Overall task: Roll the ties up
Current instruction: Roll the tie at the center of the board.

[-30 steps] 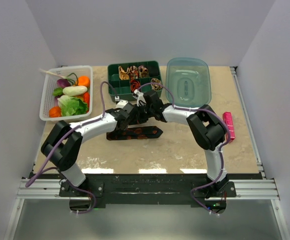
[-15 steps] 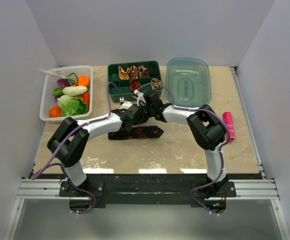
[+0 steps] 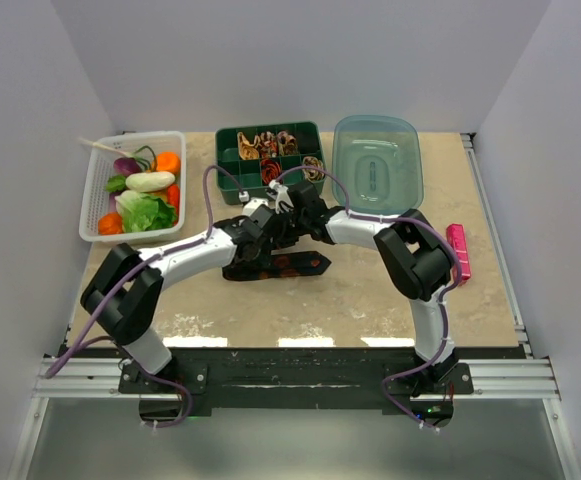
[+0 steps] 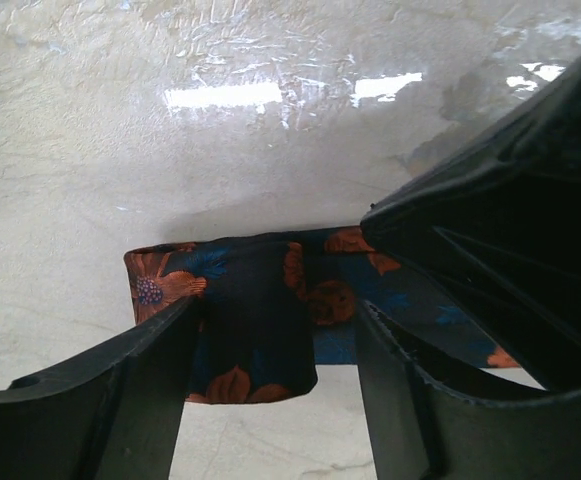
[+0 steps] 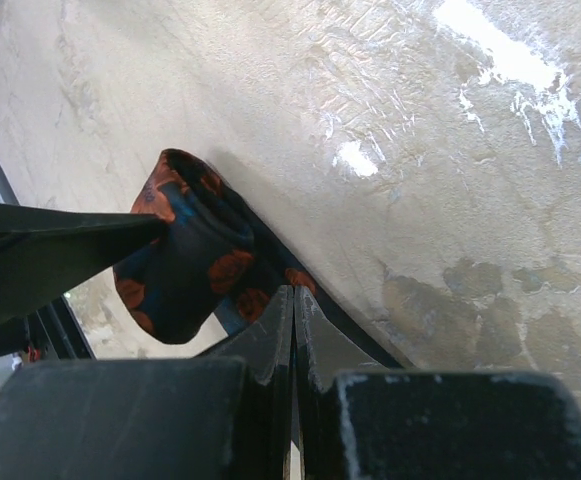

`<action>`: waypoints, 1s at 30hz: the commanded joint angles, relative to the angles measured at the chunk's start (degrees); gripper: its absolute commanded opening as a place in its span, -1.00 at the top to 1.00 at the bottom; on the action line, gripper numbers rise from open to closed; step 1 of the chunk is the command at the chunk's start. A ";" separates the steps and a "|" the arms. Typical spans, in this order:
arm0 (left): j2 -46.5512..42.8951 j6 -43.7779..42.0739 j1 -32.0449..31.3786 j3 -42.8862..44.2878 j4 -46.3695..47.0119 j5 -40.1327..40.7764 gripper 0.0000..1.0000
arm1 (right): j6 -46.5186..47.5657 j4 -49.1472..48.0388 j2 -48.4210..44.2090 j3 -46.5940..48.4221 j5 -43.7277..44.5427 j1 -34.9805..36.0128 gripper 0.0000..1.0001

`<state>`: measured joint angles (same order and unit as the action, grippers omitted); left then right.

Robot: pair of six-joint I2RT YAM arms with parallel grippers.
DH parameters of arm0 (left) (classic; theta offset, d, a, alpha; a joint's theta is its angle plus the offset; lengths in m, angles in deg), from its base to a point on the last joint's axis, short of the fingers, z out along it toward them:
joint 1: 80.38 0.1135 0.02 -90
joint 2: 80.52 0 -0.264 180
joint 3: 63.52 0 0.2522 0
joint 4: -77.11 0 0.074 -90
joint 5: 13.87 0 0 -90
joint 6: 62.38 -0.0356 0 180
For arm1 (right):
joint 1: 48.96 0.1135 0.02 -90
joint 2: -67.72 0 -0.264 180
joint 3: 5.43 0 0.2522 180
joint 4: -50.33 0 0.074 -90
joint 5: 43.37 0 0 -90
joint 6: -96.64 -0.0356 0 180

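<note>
- Surface: beige marbled tabletop (image 3: 370, 295), glossy, glare patches toward the front. Silver aluminium rail (image 3: 290, 378) along the near edge w/ both arm bases bolted on.
- Room: plain white walls (image 3: 300, 60) on three sides, close around the table.
- Far left: white plastic mesh basket (image 3: 92, 205) holding toy vegetables (image 3: 148, 200) in green, orange, white and purple.
- Far centre: dark green plastic compartment box (image 3: 228, 165). Small coiled ties (image 3: 270, 143) in tan, red and dark sit in several of its cells.
- Just beside the box, on its right: clear blue-tinted plastic bin (image 3: 377, 170), open and empty.
- Right edge: small pink bar (image 3: 458, 250), well apart from the other items.
- Centre, in front of the box: long narrow black necktie with orange-red spots (image 3: 295, 264), flat on the table, running left-right. In the wrist views one end is folded over into a short loop.
- Left arm: runs diag. from its base to table centre, elbow low, purple cable (image 3: 207, 190) arching above the forearm. Left gripper (image 4: 275, 335) points down at the loop, jaws spread, one finger on each side of the fold.
- Right arm: elbow bent high on the right, forearm stretched left to meet the other wrist. Right gripper (image 5: 292, 305) has its jaws pressed together, tip down on the tie just beside the loop. Whether any fabric is caught betw. them cannot be told.
</note>
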<state>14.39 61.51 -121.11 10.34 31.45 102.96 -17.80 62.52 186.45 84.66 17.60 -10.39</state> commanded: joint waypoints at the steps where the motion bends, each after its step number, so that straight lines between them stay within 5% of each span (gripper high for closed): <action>1: -5.17 1.79 -0.40 -0.24 1.14 -0.46 -0.39 | 0.98 -0.02 -3.69 0.39 1.61 -0.07 1.00; 13: -17.38 0.57 4.77 -5.51 4.73 -3.97 -0.63 | 0.89 -0.11 -5.79 1.62 1.26 2.30 1.00; 23: -32.76 0.65 23.67 -19.74 16.25 -29.77 -0.77 | 0.81 -0.19 -5.98 5.31 1.00 7.48 1.00; 30: -33.66 2.23 34.75 -26.78 25.90 -50.54 -0.80 | 0.45 -0.46 -3.26 6.90 1.26 8.98 1.00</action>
<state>-19.42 61.73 -90.33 -12.89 48.35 68.95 -17.74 63.16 182.41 88.88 18.60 -1.65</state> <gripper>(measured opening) 0.898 0.007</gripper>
